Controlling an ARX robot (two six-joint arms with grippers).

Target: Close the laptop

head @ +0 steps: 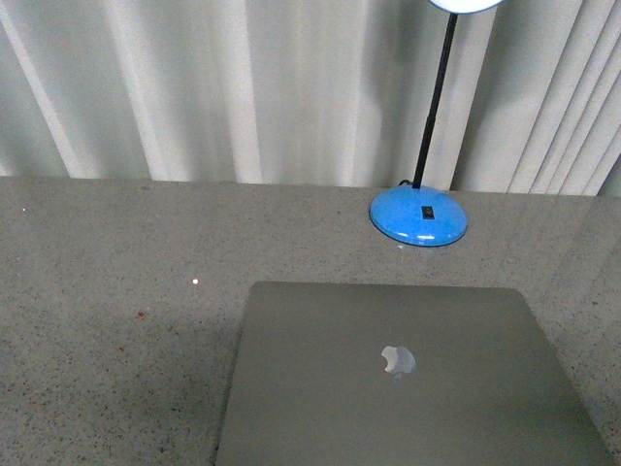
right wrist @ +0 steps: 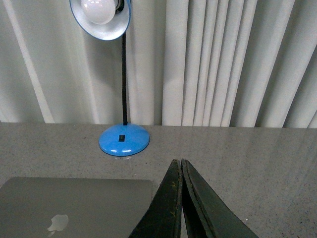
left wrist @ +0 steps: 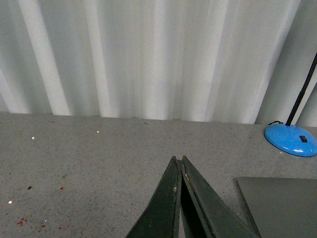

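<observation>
**One lid already down, both arms clear of it**

One laptop (head: 408,379) lies flat on the near right part of the tabletop (head: 116,291), its lid down and the pale apple logo facing up; by that, the closing looks done. Both sets of jaws are pressed together and hold nothing: the left gripper (left wrist: 178,163) hangs over bare tabletop to the left of the laptop, the right gripper (right wrist: 177,166) just past its far right corner.

Risk from here is small, I judge. A careless retreat could drag a dark fingertip across the lid and scratch it, or nudge the lamp (head: 419,215) standing just beyond the laptop.

The lid is smooth matte grey metal, thin, with rounded corners. The tabletop is speckled grey stone-like material. The lamp has a glossy blue domed base and thin black stem. Pleated white curtains (head: 243,87) hang behind.
</observation>
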